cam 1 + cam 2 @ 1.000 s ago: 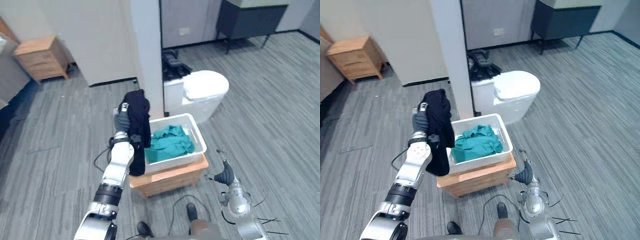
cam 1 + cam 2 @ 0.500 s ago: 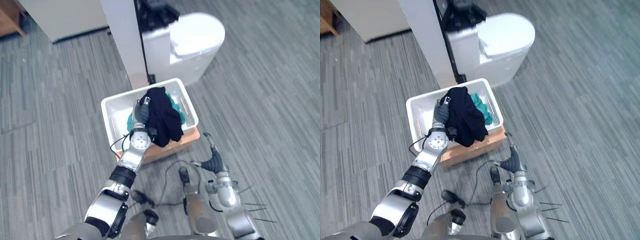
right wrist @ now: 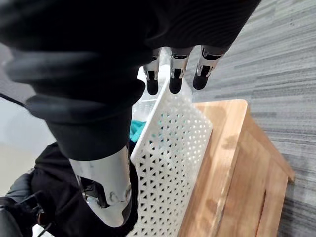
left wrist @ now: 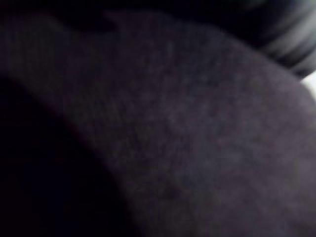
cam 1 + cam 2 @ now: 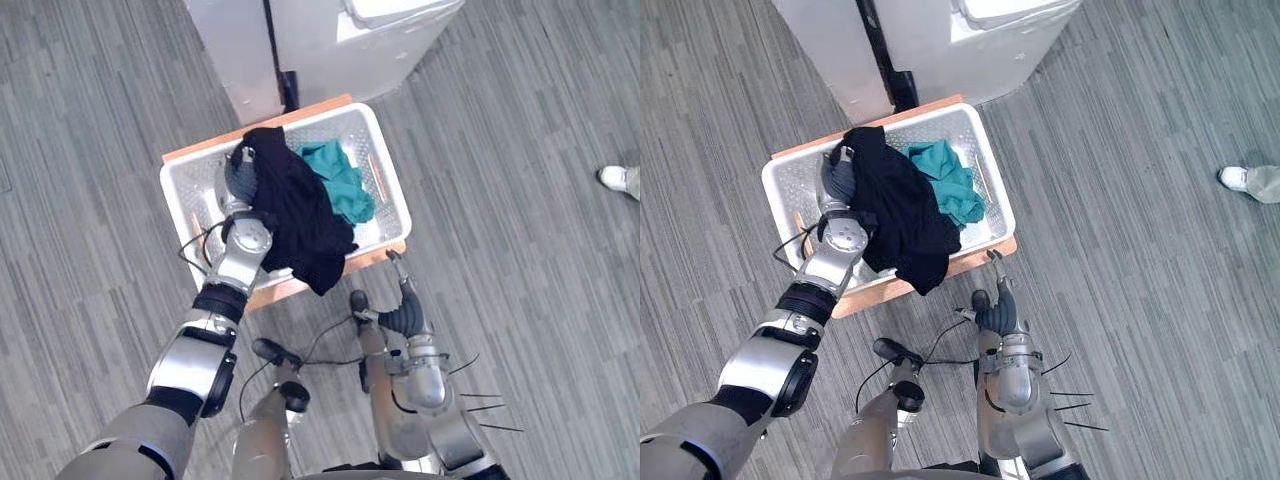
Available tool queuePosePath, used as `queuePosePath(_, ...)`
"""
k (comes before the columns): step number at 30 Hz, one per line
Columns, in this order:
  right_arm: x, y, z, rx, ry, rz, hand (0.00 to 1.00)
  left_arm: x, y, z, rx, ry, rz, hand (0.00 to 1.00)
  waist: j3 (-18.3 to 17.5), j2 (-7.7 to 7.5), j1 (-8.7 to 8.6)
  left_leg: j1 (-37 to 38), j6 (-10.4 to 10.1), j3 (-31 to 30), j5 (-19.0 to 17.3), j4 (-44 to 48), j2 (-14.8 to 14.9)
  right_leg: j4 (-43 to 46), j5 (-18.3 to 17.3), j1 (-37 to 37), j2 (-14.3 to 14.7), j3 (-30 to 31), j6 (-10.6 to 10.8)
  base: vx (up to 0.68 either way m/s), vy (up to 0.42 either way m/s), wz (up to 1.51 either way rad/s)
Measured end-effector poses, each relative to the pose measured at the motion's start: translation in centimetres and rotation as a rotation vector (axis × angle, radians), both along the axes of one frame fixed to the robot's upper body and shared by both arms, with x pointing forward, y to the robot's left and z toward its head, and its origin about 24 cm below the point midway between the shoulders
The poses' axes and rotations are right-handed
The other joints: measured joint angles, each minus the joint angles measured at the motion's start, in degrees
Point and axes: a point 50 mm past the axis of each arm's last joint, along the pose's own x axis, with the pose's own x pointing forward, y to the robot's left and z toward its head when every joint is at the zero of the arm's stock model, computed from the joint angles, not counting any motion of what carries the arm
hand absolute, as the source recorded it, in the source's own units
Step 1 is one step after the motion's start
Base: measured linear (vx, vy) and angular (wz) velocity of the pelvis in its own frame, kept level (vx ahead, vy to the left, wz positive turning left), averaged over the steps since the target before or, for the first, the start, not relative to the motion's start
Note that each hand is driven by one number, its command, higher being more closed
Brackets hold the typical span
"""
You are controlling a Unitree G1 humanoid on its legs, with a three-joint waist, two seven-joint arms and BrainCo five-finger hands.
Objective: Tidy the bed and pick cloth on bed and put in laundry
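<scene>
Left eye view: my left hand [image 5: 240, 180] is over the white basket [image 5: 393, 190]. The black cloth [image 5: 300, 215] draped on it hides its grip, so I cannot tell that. The cloth trails across the near rim, beside a teal cloth [image 5: 340, 185] lying inside. I judge only the release is left. My right hand [image 5: 405, 312] hangs relaxed and empty.

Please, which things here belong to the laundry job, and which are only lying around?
For the job: black cloth, draped over the left hand; white basket; teal cloth inside it; wooden stand underneath.
Just around: toilet; a person's shoe; right hand, idle, open.
</scene>
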Motion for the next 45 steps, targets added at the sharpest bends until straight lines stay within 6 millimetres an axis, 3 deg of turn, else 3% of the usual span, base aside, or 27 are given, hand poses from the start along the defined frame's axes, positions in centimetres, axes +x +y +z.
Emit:
queuePosePath(4, 0.0, 0.0, 0.2, 0.009, -0.02, 0.001, 0.0, 0.0, 1.4, 1.1, 0.066, -0.028, 0.041, 1.0, 1.8, -0.18, 0.47, -0.6, -0.5, -0.8, -0.5, -0.3, 0.1, 0.0, 0.0, 0.0, -0.1, 0.0, 0.0, 0.02, -0.003, 0.16)
queuePosePath(5, 0.0, 0.0, 0.2, 0.009, -0.02, 0.001, 0.0, 0.0, 1.5, 1.1, 0.075, -0.024, 0.048, 0.0, 2.2, -0.19, 0.68, -0.7, -0.5, -0.8, -0.5, -0.3, 0.1, 0.0, 0.0, -0.1, -0.1, 0.0, 0.0, 0.0, 0.0, 0.0)
queuePosePath(10, 0.0, 0.1, 0.2, 0.012, -0.021, 0.0, 0.0, 0.1, -0.2, 0.4, 0.186, 0.012, -0.007, 0.0, 2.9, -0.21, 1.12, -1.2, -0.5, 0.1, -0.4, -0.3, 0.1, -0.1, -0.1, -0.8, -0.1, 0.5, 0.0, 0.01, -0.008, -0.02)
queuePosePath(14, 0.0, 0.0, 0.2, 0.016, -0.021, -0.006, 0.0, -0.2, -3.1, -1.9, 0.228, 0.088, -0.117, 0.0, 2.9, -0.24, 1.3, -0.3, -0.5, 1.7, -0.4, -0.3, -0.1, -0.1, -0.7, -0.7, -0.3, 1.5, -0.2, 0.03, -0.025, -0.12)
queuePosePath(19, 0.1, -0.3, 0.2, 0.009, -0.016, -0.015, 0.0, -0.7, -5.0, -4.5, 0.269, 0.175, -0.202, 0.0, 2.9, -0.44, 0.78, 3.1, -0.6, 2.2, -0.4, -0.3, -0.2, -0.2, -1.3, 2.6, -0.3, 1.4, 0.0, 0.05, -0.039, -0.04)
queuePosePath(25, 0.2, -1.3, -0.2, -0.014, 0.009, -0.022, 0.0, -1.4, -5.2, -4.1, 0.244, 0.125, -0.225, 0.0, 2.9, -0.55, 1.62, 6.2, -0.5, -0.6, -0.4, -0.4, -0.2, -0.2, -2.3, 7.3, -0.7, -1.4, 0.0, 0.03, -0.046, 0.25)
queuePosePath(30, -0.1, -1.6, -3.1, -0.046, 0.158, -0.004, 0.0, -3.2, -3.8, -6.3, 0.116, 0.16, -0.236, 0.0, -0.5, -1.94, 1.68, 8.7, -0.6, -2.6, -0.4, -0.4, 0.1, -0.2, -3.6, 11.0, -0.7, -3.4, 0.0, 0.03, -0.036, 0.2)
queuePosePath(36, -1.6, -4.4, -9.0, -0.089, 0.458, -0.09, 0.0, -7.9, -1.1, -12.1, -0.135, 0.278, -0.205, 0.0, -7.5, -1.85, 1.77, 11.8, -0.5, -7.2, -0.4, -0.4, 0.3, -0.3, -5.3, 16.8, -0.7, -6.9, 0.0, 0.05, -0.031, 0.33)
queuePosePath(39, -3.5, -6.8, -12.3, -0.072, 0.644, -0.203, 0.0, -11.0, 0.4, -15.6, -0.28, 0.38, -0.157, 0.0, -10.1, -1.42, 3.11, 14.2, -0.9, -9.3, -0.6, -0.4, 0.2, 0.0, -6.8, 20.3, -0.5, -9.2, -0.2, 0.02, -0.034, 0.41)
queuePosePath(41, -5.2, -8.5, -14.1, -0.049, 0.759, -0.288, 0.0, -13.8, 1.4, -18.4, -0.366, 0.473, -0.118, 0.0, -12.1, -0.72, 3.78, 15.4, -1.5, -10.5, -1.1, -0.4, 0.1, 0.1, -8.2, 22.2, -0.6, -10.1, -0.7, -0.02, -0.018, 0.31)
queuePosePath(42, -6.1, -9.1, -14.8, -0.031, 0.807, -0.332, 0.0, -15.7, 2.0, -20.2, -0.426, 0.533, -0.079, 0.0, -13.4, -0.32, 4.9, 15.9, -1.6, -10.4, -1.1, -0.4, 0.2, 0.6, -8.9, 22.5, -0.6, -10.5, -0.3, -0.02, -0.014, 0.09)
queuePosePath(43, -6.5, -9.3, -15.2, -0.025, 0.833, -0.349, 0.0, -16.6, 2.2, -21.1, -0.466, 0.564, -0.061, 0.0, -14.0, -0.11, 5.05, 16.0, -1.6, -10.5, -1.2, -0.4, 0.2, 0.7, -9.1, 22.7, -0.6, -10.7, -0.3, -0.02, -0.015, 0.14)
queuePosePath(45, -7.8, -9.9, -16.2, 0.015, 0.898, -0.412, 0.0, -20.4, 2.7, -24.7, -0.602, 0.703, 0.016, 0.0, -14.8, 0.5, 6.19, 17.5, -1.6, -10.6, -1.2, -0.4, 0.2, 0.7, -9.7, 24.3, -0.7, -11.0, -0.2, -0.04, -0.004, 0.17)
